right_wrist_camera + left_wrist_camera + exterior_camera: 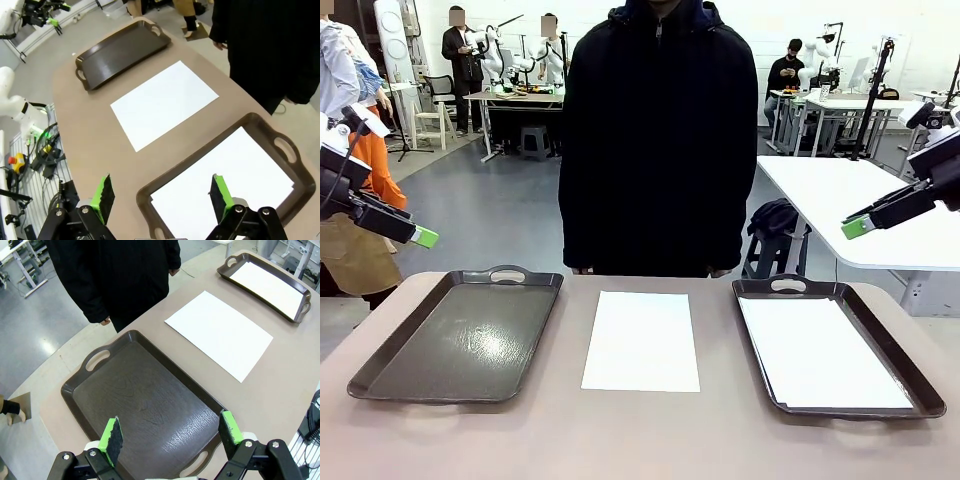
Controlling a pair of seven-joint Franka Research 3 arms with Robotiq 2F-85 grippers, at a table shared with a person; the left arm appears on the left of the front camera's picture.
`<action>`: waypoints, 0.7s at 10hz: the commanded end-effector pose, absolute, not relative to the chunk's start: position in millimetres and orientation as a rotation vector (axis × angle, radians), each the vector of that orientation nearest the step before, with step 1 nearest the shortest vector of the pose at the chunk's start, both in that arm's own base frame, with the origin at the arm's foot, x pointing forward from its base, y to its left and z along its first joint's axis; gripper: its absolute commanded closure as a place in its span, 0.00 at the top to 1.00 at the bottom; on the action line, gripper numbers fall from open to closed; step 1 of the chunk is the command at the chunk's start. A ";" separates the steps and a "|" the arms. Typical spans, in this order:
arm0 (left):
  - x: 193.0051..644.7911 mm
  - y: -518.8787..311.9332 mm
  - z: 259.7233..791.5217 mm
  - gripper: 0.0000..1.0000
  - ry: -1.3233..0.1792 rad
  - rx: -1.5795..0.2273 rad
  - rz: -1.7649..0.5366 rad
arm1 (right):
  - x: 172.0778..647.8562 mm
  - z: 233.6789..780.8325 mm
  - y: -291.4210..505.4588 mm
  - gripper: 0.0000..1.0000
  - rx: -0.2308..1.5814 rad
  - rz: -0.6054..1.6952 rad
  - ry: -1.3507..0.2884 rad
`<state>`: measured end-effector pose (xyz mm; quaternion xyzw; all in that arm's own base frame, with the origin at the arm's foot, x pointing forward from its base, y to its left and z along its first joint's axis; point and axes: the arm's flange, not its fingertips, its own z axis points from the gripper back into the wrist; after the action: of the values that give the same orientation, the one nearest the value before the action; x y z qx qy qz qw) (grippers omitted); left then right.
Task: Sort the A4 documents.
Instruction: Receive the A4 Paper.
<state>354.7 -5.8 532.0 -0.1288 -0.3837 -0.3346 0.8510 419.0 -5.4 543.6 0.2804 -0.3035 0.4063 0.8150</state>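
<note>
Lying flat on the desk [470, 440], one white sheet [642, 341] sits between two dark trays. The tray on the robot's left [460, 335] has nothing in it; the tray on the right [910, 375] has another white sheet [820, 352] inside. Both robot hands hang above the desk, well apart from the paper. The left hand [170, 434] has its fingers apart over the bare tray. The right hand [161, 195] also has its fingers apart, above the tray with paper. A person in a black coat [660, 140] stands at the far side.
</note>
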 end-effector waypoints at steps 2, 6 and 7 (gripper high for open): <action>355.4 -4.6 530.8 1.00 -0.810 -0.277 -0.704 | 419.0 543.6 -5.4 1.00 0.598 0.867 -0.647; 355.4 -4.6 530.8 1.00 -0.810 -0.277 -0.704 | 419.0 543.6 -5.4 1.00 0.598 0.867 -0.647; 355.4 -4.6 530.8 1.00 -0.810 -0.277 -0.704 | 419.0 543.6 -5.4 1.00 0.598 0.867 -0.647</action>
<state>354.7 -5.8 532.1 -0.1288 -0.3837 -0.3346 0.8510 419.6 -4.0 543.5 0.2758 -0.2997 0.4025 0.8198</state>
